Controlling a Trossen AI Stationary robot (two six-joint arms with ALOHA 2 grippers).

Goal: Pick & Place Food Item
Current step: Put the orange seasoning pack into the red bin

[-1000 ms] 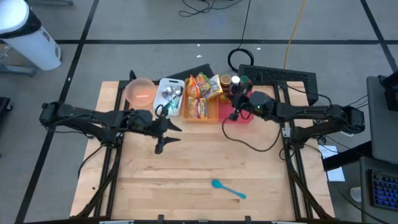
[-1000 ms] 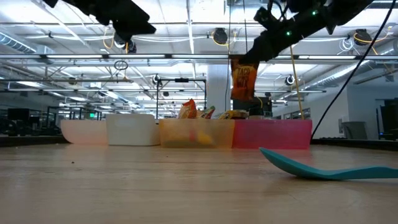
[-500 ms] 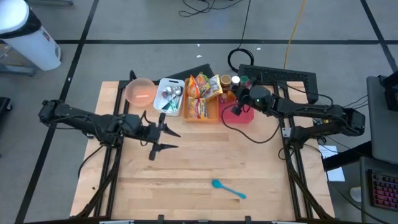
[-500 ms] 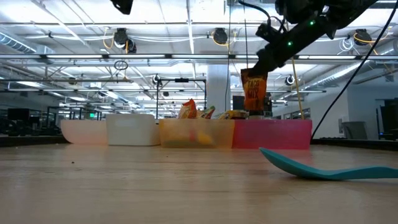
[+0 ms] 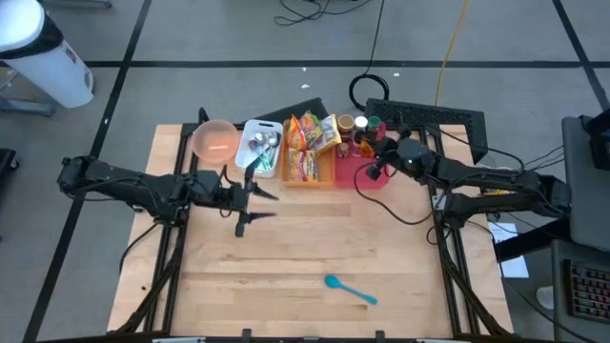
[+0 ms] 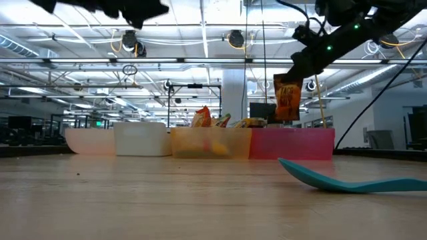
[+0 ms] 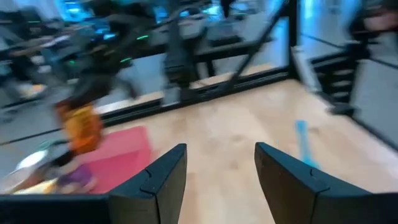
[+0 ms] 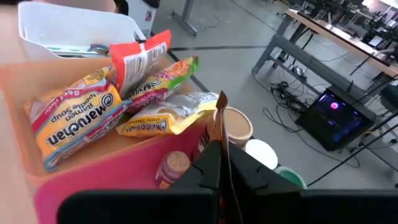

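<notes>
An orange food packet [image 6: 288, 99] hangs in the air over the pink bin [image 5: 370, 177], with my right gripper [image 5: 374, 173] shut on it. The left wrist view shows the same packet [image 7: 81, 127] above that bin [image 7: 118, 155]. Next to the pink bin, the orange bin [image 5: 307, 167] holds several noodle and snack packets [image 8: 71, 121]. My left gripper [image 5: 259, 204] hovers open over the table's left middle, with nothing between its fingers [image 7: 165, 180]. My right gripper pinches the packet's top edge [image 8: 221, 115] between its two shut fingers [image 8: 208, 168]. They come from the table's right side, slanting slightly down. The packet hangs upright below them [image 6: 288, 87], its lower end clear above the pink bin's rim.
A pink bowl [image 5: 214, 141] and a white bin [image 5: 259, 148] of utensils stand left of the orange bin. Jars and cups [image 8: 236, 127] sit in and behind the pink bin. A teal spoon [image 5: 350, 289] lies near the front edge on bare wood.
My right gripper has carried the hanging packet toward the table's right edge, across the pink bin, sinking a little. The packet has stayed upright and clear of the bin. My left gripper has rolled a little about where it was, staying open.
</notes>
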